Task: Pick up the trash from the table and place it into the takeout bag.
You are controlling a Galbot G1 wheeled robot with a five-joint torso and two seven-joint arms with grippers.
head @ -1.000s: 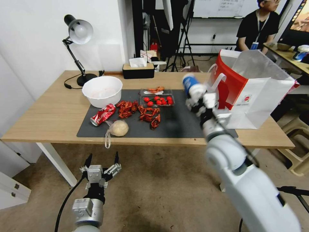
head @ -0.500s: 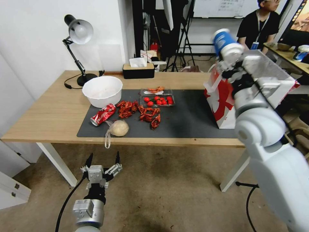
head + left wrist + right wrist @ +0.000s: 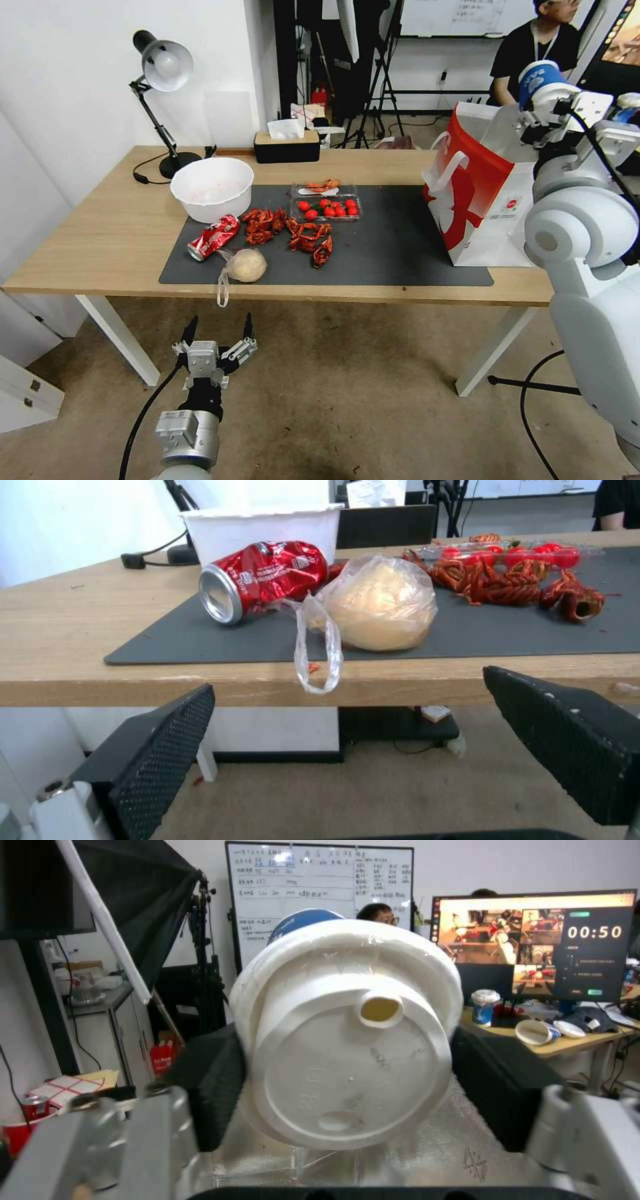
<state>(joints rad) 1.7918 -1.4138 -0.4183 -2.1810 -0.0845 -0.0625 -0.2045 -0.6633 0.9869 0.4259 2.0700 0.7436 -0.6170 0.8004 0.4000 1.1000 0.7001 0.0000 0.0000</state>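
One paper cup [image 3: 541, 79], carried farther right, now tops takeout bag [image 3: 487, 193].

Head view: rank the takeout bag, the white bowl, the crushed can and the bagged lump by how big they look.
1. takeout bag, by far the largest.
2. white bowl.
3. crushed can and bagged lump: these look much alike, so no firm order between them.

Lamp [image 3: 162, 67]: far left corner, by wall
Tissue box [image 3: 287, 145]: back edge
White bowl [image 3: 212, 188]: upright, on mat's corner
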